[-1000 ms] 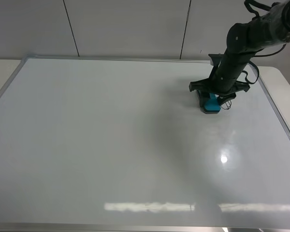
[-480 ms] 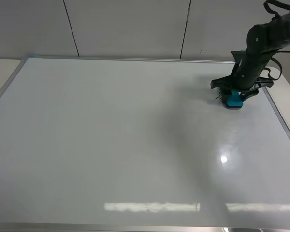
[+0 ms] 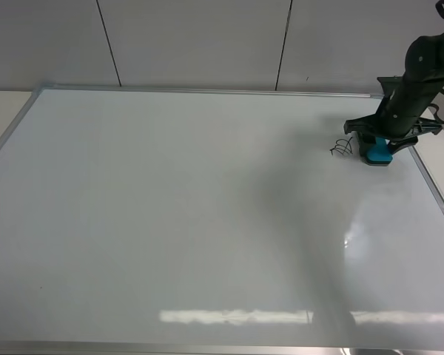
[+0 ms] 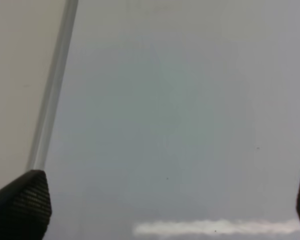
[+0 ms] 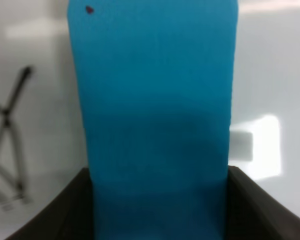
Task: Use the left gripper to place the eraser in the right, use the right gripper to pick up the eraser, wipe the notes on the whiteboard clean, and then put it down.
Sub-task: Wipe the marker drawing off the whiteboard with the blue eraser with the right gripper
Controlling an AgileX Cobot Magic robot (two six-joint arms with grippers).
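The whiteboard [image 3: 170,207] fills most of the exterior high view. My right gripper [image 3: 385,146] is shut on the teal-blue eraser [image 3: 379,153] and presses it on the board near its right frame edge. The notes [image 3: 342,146], a small black scribble, lie just left of the eraser. In the right wrist view the eraser [image 5: 155,115] fills the middle between the fingers [image 5: 75,210], with marker lines of the notes [image 5: 7,140] beside it. My left gripper [image 4: 165,200] is open over bare board; only its fingertips [image 4: 20,205] show. The left arm is out of the exterior view.
The board's silver frame [image 3: 429,185] runs close to the right of the eraser, and its left frame strip [image 4: 52,95] shows in the left wrist view. A white wall with panel seams [image 3: 285,44] stands behind the board. Light glare [image 3: 237,316] lies near the front edge.
My right gripper has slid the eraser to the right along the board, toward the right frame. The scribble, at first right of the eraser, now shows left of it.
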